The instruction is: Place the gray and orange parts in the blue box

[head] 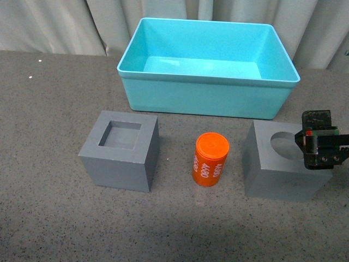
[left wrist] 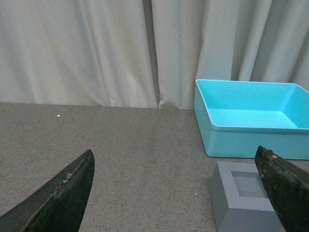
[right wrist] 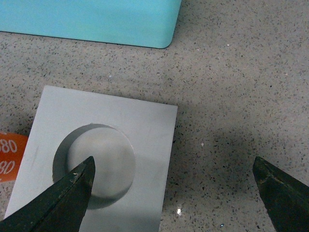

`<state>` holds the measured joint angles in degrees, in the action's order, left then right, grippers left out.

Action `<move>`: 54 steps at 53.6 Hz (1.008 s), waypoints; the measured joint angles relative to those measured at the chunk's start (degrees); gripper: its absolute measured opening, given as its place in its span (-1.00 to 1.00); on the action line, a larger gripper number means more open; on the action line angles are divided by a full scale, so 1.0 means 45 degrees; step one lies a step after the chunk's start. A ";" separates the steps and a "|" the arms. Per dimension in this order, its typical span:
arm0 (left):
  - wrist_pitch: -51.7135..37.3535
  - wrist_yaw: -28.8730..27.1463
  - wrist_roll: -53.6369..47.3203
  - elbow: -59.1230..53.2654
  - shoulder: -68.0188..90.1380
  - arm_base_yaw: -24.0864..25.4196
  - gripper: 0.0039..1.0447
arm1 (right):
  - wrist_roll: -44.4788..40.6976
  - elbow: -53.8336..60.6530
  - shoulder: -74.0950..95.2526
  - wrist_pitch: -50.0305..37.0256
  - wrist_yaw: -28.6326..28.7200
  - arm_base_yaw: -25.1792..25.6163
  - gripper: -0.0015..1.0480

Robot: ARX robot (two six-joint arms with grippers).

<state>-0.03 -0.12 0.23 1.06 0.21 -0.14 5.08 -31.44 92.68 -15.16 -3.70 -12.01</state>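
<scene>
The blue box (head: pixel 207 93) stands empty at the back middle of the table. A gray cube with a square top recess (head: pixel 121 151) sits front left; it also shows in the left wrist view (left wrist: pixel 244 200). The orange cylinder (head: pixel 210 160) with white numerals stands upright in the middle. A gray cube with a round recess (head: pixel 275 164) sits front right. My right gripper (head: pixel 322 147) is open above this cube's right edge; in the right wrist view (right wrist: pixel 174 188) one finger hangs over the round recess (right wrist: pixel 101 166). My left gripper (left wrist: pixel 176 193) is open and empty, left of the square-recess cube.
The table is a gray speckled surface (head: pixel 43 109). Pale curtains (left wrist: pixel 96 48) hang behind it. The blue box's corner (right wrist: pixel 96 21) lies just beyond the round-recess cube in the right wrist view, and an orange sliver of the cylinder (right wrist: pixel 9 154) shows beside the cube.
</scene>
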 joint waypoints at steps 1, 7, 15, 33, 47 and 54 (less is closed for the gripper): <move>0.0000 0.0000 0.0000 0.0000 0.0000 0.0000 0.88 | 0.0083 -0.0063 0.0126 0.0005 -0.0005 -0.0010 0.81; 0.0000 0.0000 0.0000 0.0000 0.0000 0.0000 0.88 | 0.0432 -0.0379 0.0641 0.0141 0.0039 -0.0049 0.81; 0.0000 0.0000 0.0000 0.0000 0.0000 0.0000 0.88 | 0.0884 -0.0597 0.1224 0.0233 0.0034 -0.0185 0.43; 0.0000 0.0000 0.0000 0.0000 0.0000 0.0000 0.88 | 0.1321 -0.0811 0.1394 0.0529 0.0010 -0.0301 -0.48; 0.0000 0.0000 0.0000 0.0000 0.0000 0.0000 0.88 | 0.1477 -0.0967 0.0777 0.1239 0.0097 0.0039 -0.67; 0.0000 0.0000 0.0000 0.0000 0.0000 0.0000 0.88 | 0.1360 -0.0947 -0.0903 0.1404 -0.0053 0.0267 -0.68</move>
<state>-0.03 -0.12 0.23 1.06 0.21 -0.14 11.20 -35.70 88.62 -8.84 -3.95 -10.81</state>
